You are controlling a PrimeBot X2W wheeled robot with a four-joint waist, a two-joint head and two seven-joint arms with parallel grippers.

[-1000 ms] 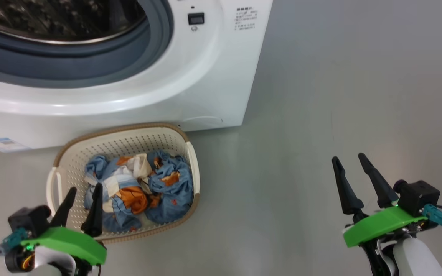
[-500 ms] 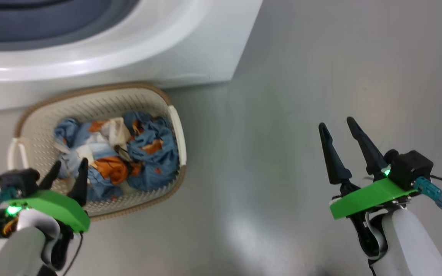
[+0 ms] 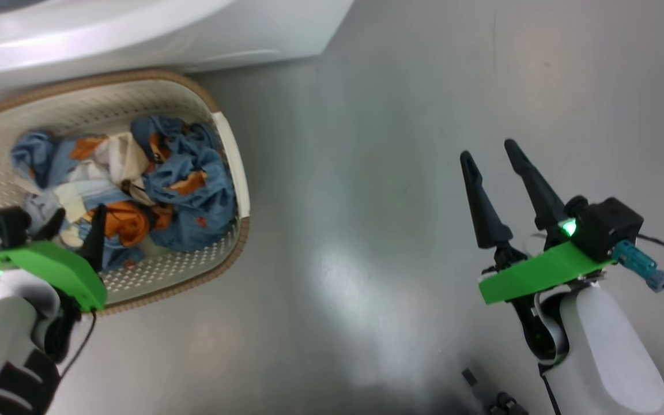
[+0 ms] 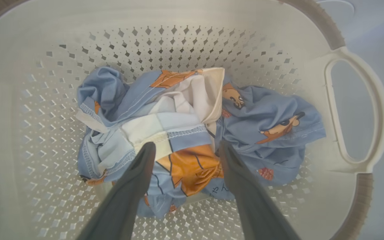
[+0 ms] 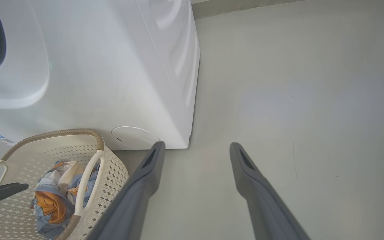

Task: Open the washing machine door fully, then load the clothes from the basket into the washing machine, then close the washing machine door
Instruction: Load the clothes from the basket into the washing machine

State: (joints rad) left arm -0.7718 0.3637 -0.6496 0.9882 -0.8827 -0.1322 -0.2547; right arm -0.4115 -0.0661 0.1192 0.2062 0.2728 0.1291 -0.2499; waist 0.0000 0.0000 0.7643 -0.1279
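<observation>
Clothes (image 4: 178, 110) lie bunched in the middle of the basket (image 4: 178, 43), which stands just before the washing machine (image 5: 112, 66). My left gripper (image 4: 186, 146) hangs over them, jaws wide; my right gripper (image 3: 487, 150), also wide, hangs over the floor (image 3: 366, 173).

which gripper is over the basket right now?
The left gripper, fingers open above the clothes in the basket; the right gripper hangs open over the floor.
</observation>
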